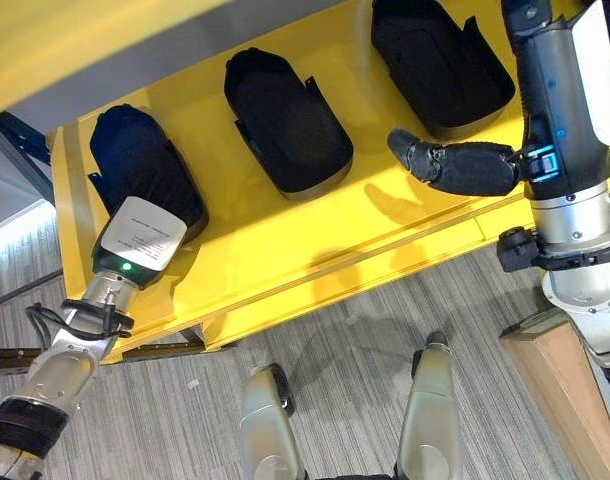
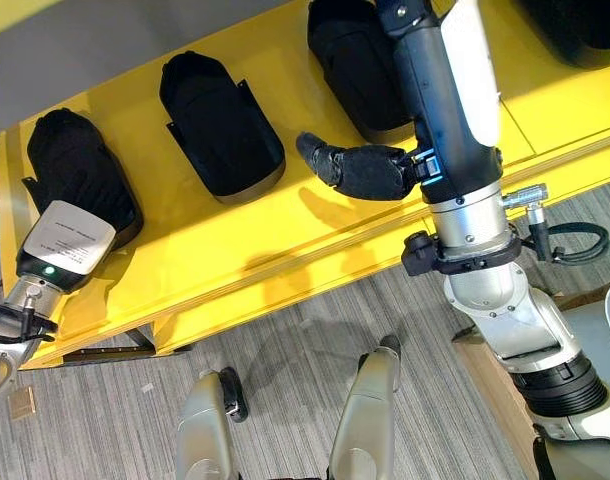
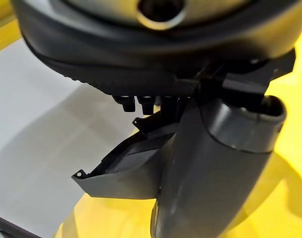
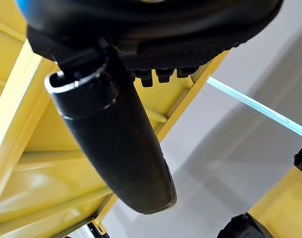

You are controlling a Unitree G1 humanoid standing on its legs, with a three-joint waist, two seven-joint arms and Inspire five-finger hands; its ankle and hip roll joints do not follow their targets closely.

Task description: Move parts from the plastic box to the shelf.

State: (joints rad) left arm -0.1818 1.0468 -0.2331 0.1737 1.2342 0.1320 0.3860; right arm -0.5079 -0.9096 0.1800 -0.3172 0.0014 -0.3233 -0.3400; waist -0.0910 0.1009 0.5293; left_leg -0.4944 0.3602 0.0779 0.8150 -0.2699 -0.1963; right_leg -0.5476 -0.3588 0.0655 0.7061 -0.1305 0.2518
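Three black moulded parts lie in a row on the yellow shelf (image 1: 285, 240): a left part (image 1: 135, 160), a middle part (image 1: 285, 125) and a right part (image 1: 440, 60). My left hand (image 1: 137, 238) sits at the near end of the left part. In the left wrist view that part's wall (image 3: 121, 168) runs up between the thumb (image 3: 210, 168) and the straight fingers. My right hand (image 1: 470, 167) hovers over bare shelf just in front of the right part, fingers straight, thumb (image 4: 116, 134) sticking out, holding nothing.
Another black part (image 2: 575, 30) lies further right on the shelf. A grey wall stands behind the shelf. Below the shelf's front lip is striped grey floor (image 1: 335, 340). A wooden edge (image 1: 555, 380) stands at the lower right.
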